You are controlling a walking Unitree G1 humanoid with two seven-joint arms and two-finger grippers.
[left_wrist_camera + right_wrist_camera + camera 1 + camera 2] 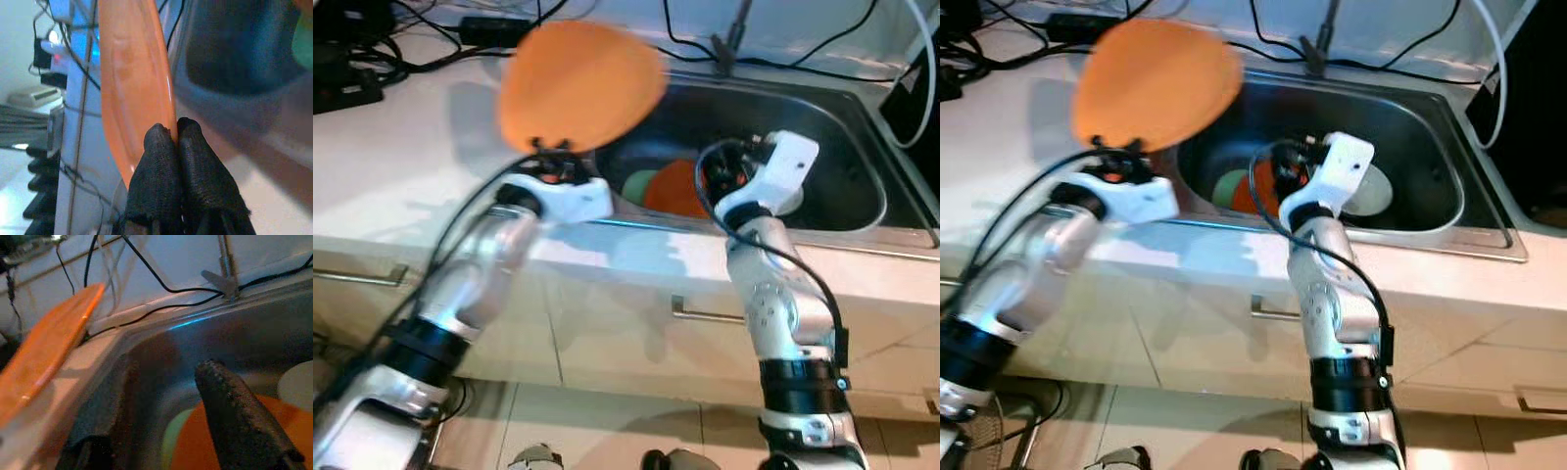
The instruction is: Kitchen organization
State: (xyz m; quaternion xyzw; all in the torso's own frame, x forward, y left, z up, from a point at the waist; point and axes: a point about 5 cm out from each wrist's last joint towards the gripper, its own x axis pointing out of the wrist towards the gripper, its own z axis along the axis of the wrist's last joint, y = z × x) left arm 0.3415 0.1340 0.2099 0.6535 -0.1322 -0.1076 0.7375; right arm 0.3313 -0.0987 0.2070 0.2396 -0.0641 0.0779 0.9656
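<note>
The sink [842, 127] lies below and ahead of the right gripper [161, 431], whose 2 fingers are spread with nothing between them. An orange plate [582, 83] is pinched by its rim in the closed left gripper [177, 134], raised beside the basin. So thin an edge hold could be lost if the plate is swung or knocked.

The plate [582, 83] held up by the left gripper [177, 134] is plain orange. In the grey steel sink [1430, 127] lie a second orange plate [677, 188], a pale green one [638, 182] and a white one [1376, 196]. The counter [401, 176] is white (black cables [411, 54] trail across it). The gripper fingers [159, 166] are black, the arms silver.
</note>
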